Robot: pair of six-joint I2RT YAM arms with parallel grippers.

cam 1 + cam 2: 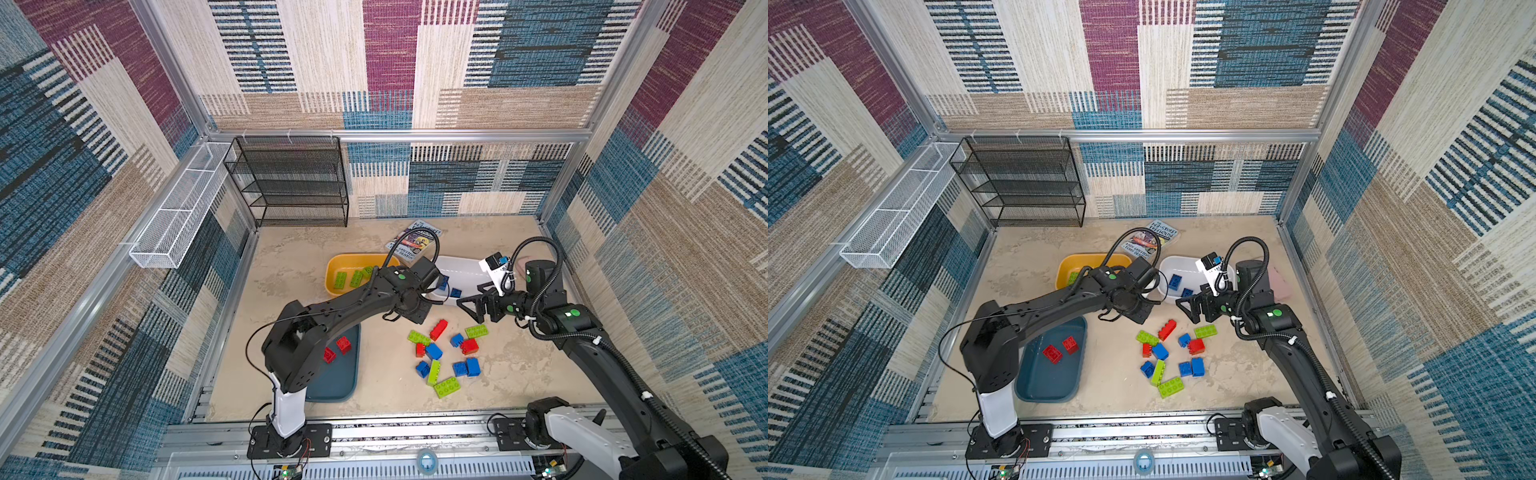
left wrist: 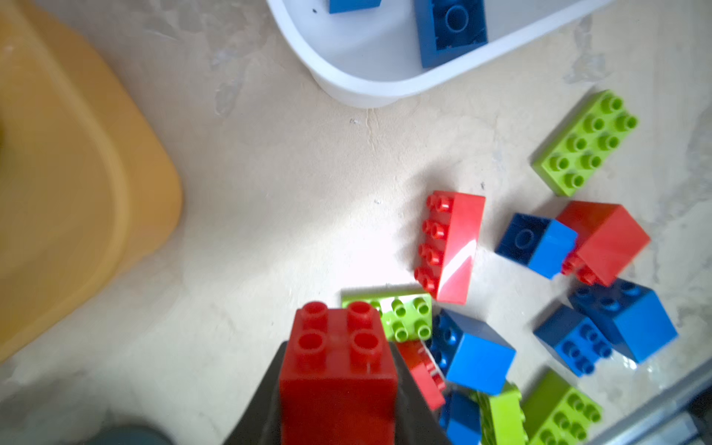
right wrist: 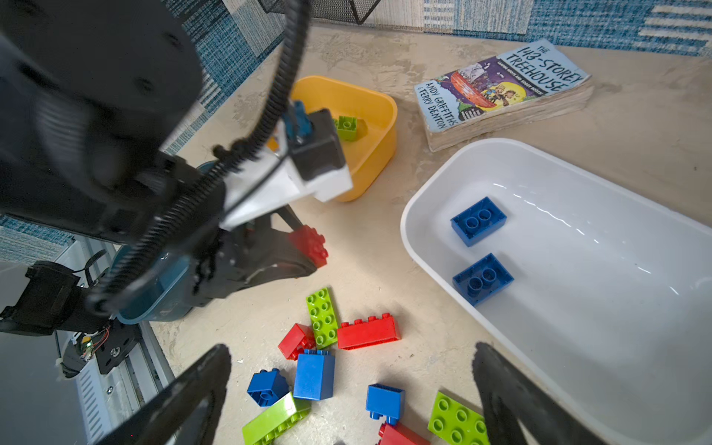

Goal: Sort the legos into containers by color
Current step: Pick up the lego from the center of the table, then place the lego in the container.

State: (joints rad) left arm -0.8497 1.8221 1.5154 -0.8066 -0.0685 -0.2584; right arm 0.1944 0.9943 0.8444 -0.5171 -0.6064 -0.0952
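Two red bricks (image 1: 1052,353) lie in the dark teal bin (image 1: 1034,386), so the left gripper (image 3: 304,250), clamped on a red square brick (image 2: 337,346) over the table (image 1: 291,266), should carry it there; right gripper (image 3: 352,346) gapes empty
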